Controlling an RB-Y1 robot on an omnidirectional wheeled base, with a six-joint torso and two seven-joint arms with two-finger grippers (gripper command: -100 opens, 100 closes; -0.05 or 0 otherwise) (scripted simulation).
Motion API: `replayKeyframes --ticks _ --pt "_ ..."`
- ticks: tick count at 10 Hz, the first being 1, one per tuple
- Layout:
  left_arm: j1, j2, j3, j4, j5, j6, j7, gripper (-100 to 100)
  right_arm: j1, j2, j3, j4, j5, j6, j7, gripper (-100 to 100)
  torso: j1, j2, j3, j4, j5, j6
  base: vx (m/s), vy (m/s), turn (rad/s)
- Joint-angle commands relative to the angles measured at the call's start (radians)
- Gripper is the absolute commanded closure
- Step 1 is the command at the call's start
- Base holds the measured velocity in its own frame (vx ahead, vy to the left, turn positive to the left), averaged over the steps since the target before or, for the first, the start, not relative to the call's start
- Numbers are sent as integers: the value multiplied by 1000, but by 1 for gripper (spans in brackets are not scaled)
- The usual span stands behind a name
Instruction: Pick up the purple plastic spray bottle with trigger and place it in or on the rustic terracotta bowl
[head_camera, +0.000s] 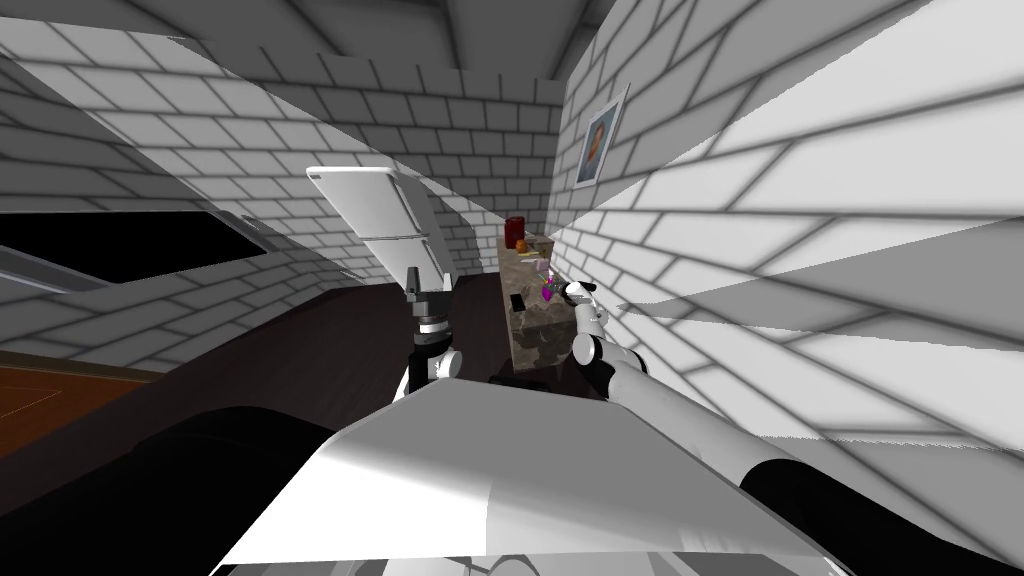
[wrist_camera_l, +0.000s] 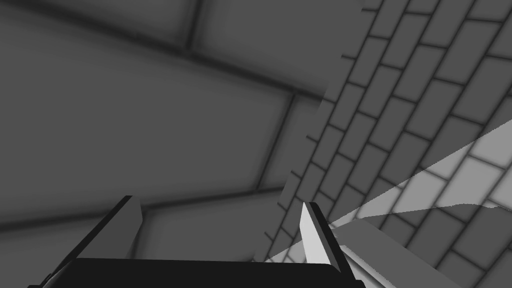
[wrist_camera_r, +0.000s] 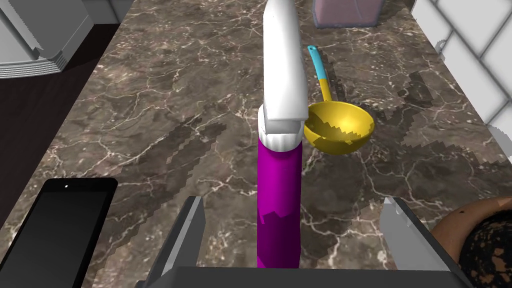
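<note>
The purple plastic spray bottle with white trigger head (wrist_camera_r: 279, 190) is found on the dark marbled stone bench (wrist_camera_r: 165, 100), between the fingers of the right tool (wrist_camera_r: 294, 210), which is spread wide and grips nothing. The bottle is set nearer one finger, so uneven closing may tip it against the yellow ladle with blue handle (wrist_camera_r: 340, 127) just beyond. The brown speckled bowl (wrist_camera_r: 475, 240) lies close beside the tool and may be struck in transfer. The left tool (wrist_camera_l: 220, 230) is held open and empty
</note>
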Motion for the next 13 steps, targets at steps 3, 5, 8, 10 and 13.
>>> replayKeyframes --ticks 3,5,8,10,13 --pt "0 0 0 0 0 0 0 0 0 0 0 0 0 0 0 100 1 2 1 0 0 0 0 0 0" --pt "0 0 0 0 0 0 0 0 -1 0 0 -1 0 -1 0 100 0 1 0 -1 0 0 0 0 0" --pt "0 0 0 0 0 0 0 0 -1 0 0 -1 0 -1 0 100 0 1 0 0 0 0 0 0 0" --pt "0 0 0 0 0 0 0 0 -16 -31 9 -5 -1 -2 -13 100 1 1 0 0 0 0 -13 11 18" --pt "0 0 0 0 0 0 0 0 -74 -74 41 -23 -2 -5 -67 100 3 7 4 2 2 0 -70 30 16"
